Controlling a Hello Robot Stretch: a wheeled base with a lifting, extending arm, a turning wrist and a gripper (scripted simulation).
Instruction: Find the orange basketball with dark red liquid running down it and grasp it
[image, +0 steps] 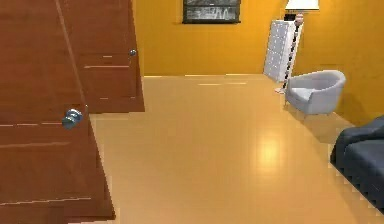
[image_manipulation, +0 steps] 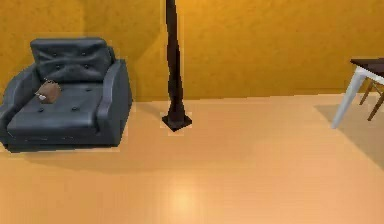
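Small object, brownish, on dark armchair (image_manipulation: 95, 100); black lamp pole (image_manipulation: 173, 60) just beside

light: bright, even | glare: soft patch on floor (image: 268, 150) | shadow: faint, under armchair (image_manipulation: 65, 95)

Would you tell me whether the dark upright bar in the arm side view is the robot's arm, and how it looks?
No: that is a furnishing, a slender dark-brown post on a small square foot, standing beside the dark armchair.

Small object on armchair (image_manipulation: 92, 102) — lamp pole (image_manipulation: 172, 60) right of it, table (image_manipulation: 369, 68) beyond.
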